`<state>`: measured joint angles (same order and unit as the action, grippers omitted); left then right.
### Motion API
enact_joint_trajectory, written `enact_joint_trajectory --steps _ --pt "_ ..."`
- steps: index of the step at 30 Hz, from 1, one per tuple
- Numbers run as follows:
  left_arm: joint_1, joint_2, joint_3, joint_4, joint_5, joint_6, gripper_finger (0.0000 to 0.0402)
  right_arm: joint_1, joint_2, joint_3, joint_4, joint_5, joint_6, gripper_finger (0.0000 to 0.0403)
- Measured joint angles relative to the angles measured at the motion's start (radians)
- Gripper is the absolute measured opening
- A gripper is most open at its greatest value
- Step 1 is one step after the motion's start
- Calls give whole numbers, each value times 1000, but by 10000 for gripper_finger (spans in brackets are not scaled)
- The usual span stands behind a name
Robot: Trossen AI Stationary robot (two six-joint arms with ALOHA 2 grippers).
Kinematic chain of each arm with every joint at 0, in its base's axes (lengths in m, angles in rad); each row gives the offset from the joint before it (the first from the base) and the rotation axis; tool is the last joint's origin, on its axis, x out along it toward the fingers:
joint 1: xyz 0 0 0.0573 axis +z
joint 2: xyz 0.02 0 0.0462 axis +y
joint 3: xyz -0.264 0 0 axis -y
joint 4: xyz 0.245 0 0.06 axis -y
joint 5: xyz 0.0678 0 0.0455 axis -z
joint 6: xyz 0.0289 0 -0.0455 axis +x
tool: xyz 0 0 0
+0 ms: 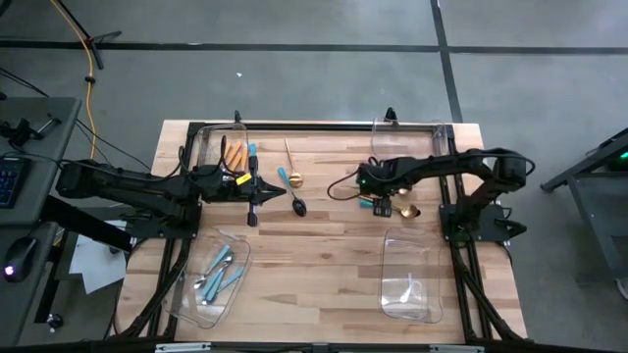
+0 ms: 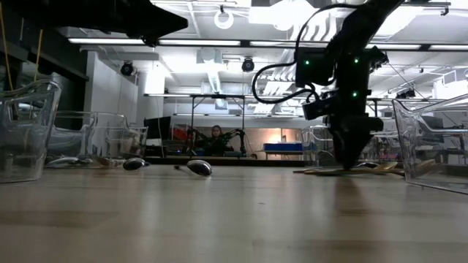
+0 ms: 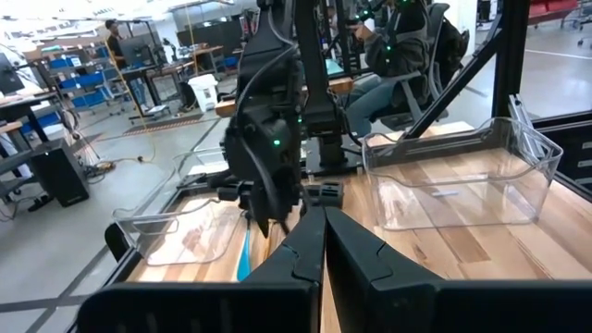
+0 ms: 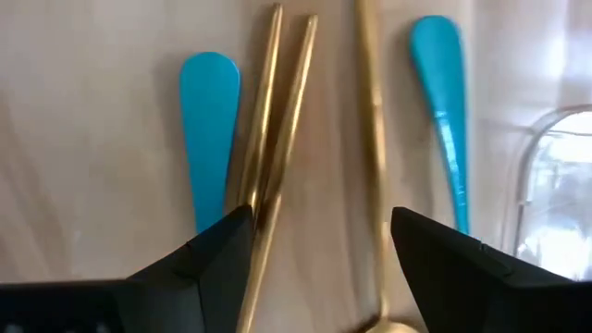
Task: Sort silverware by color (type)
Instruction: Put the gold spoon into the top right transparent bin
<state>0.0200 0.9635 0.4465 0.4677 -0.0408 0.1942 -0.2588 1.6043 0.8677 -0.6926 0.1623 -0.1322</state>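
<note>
Near the table's right side lies a small pile of silverware (image 1: 402, 210). The right wrist view shows it as two gold handles side by side (image 4: 273, 120), a third gold handle (image 4: 370, 139) and two teal handles (image 4: 208, 120) (image 4: 444, 102). My right gripper (image 1: 383, 205) (image 4: 319, 245) points down over them, open, one finger on each side of the gold handles. In the low view my right gripper (image 2: 351, 162) reaches table level. My left gripper (image 1: 257, 194) (image 3: 324, 227) is shut with nothing in it, raised at mid-table. A gold spoon (image 1: 291, 163) and a teal-handled black spoon (image 1: 293, 196) lie flat beside it. My right gripper comes from above, pointing down, with its open fingers astride the gold handles. One finger (image 4: 217, 254) overlaps the pair of gold handles (image 4: 259, 199) in the right wrist view. Whether it touches them I cannot tell.
Four clear bins stand near the corners. The far-left bin (image 1: 208, 147) has orange-handled pieces, the near-left bin (image 1: 192, 294) light-blue ones, and the near-right bin (image 1: 412, 257) and far-right bin (image 1: 412, 127) show nothing I can make out. A person sits beyond the table (image 2: 216, 136).
</note>
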Motion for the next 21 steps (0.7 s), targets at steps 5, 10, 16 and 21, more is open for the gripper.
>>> enact_joint_trajectory --steps 5,10,16,21 --pt "0 0 0 0 0 0 3 -50 -3 4 9 0 -6 241" --pt "0 0 0 0 0 0 3 -80 -4 22 -31 -88 -34 212" --pt "0 0 0 0 0 0 3 -82 -4 28 -32 -32 -75 177" --pt "0 0 0 -1 0 0 3 -82 -4 23 -30 -17 -75 153"
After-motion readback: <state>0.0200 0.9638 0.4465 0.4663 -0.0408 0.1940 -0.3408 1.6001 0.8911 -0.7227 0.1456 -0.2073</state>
